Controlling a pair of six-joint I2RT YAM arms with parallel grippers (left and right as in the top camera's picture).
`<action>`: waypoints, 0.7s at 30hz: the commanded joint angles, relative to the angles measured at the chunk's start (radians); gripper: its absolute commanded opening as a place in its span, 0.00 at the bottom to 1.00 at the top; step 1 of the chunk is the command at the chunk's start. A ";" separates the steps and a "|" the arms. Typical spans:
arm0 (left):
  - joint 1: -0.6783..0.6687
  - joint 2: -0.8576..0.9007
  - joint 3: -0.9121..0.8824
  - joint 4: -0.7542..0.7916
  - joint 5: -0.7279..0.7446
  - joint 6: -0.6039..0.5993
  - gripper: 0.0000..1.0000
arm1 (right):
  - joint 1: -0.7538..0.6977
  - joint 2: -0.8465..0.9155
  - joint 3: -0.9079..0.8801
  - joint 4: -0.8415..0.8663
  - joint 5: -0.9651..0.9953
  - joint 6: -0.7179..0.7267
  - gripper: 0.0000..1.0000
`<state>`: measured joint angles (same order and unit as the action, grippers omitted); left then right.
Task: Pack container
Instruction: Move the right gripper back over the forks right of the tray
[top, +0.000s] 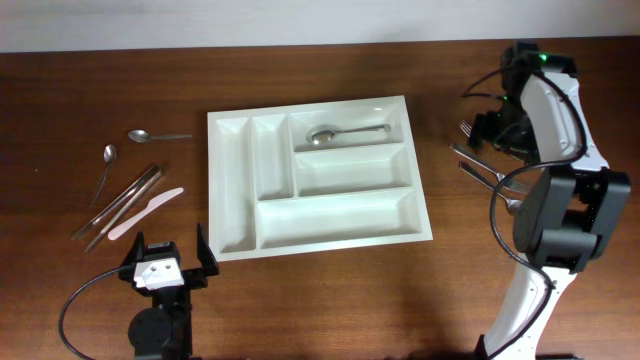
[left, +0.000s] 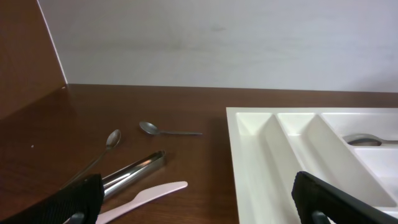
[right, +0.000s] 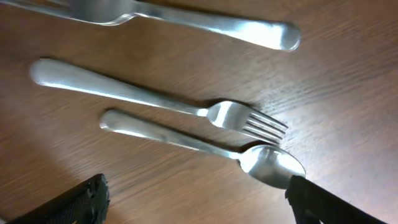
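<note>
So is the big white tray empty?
Nearly empty: the tray holds one spoon in its top long compartment; the other four look bare.

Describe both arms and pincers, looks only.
The right arm has white curved shells, black joints, a green light and a black cable. The left arm is black with a white plate and looping cable. The left pincer and right pincer are black.

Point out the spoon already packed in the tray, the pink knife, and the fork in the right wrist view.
Packed spoon (top: 350, 132): overhead view, middle of its handle.
Pink knife (top: 147, 211): overhead view, its middle.
Fork (right: 155, 101): right wrist view, on its handle.
</note>
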<state>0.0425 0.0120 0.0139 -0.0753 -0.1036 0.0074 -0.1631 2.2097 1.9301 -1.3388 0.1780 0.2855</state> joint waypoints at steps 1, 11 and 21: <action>0.006 -0.007 -0.005 0.000 0.011 0.012 0.99 | -0.014 0.000 -0.068 0.016 -0.010 0.071 0.92; 0.006 -0.007 -0.005 0.000 0.011 0.012 0.99 | -0.013 0.002 -0.121 0.124 -0.111 0.202 0.84; 0.006 -0.007 -0.005 0.000 0.011 0.012 0.99 | -0.013 0.002 -0.121 0.152 -0.136 0.415 0.61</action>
<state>0.0425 0.0120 0.0139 -0.0753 -0.1032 0.0074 -0.1780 2.2097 1.8153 -1.1931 0.0601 0.5800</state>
